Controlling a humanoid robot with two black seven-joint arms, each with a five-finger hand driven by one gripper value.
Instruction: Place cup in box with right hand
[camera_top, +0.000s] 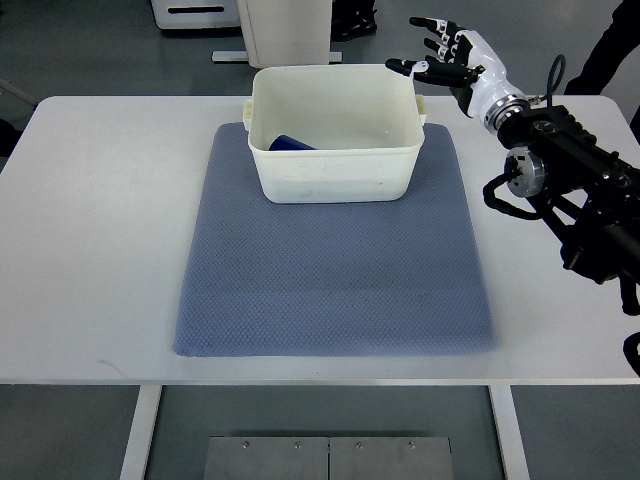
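Dark blue cup (292, 144) inside cream box (335, 165); right hand (450, 58) empty.

Inside the box (333, 132), the blue cup (293, 143) shows only as a dark sliver above the box's near wall; that wall hides the rest, so whether the cup stands or lies cannot be told. To the right of the box, the right arm (580, 190) is cut off by the picture's right edge. Behind the box, a white base (285, 30) and grey equipment (195, 14) are cropped by the top edge. Below the table (90, 250), 2 metal plates (310, 458) run off the bottom edge.
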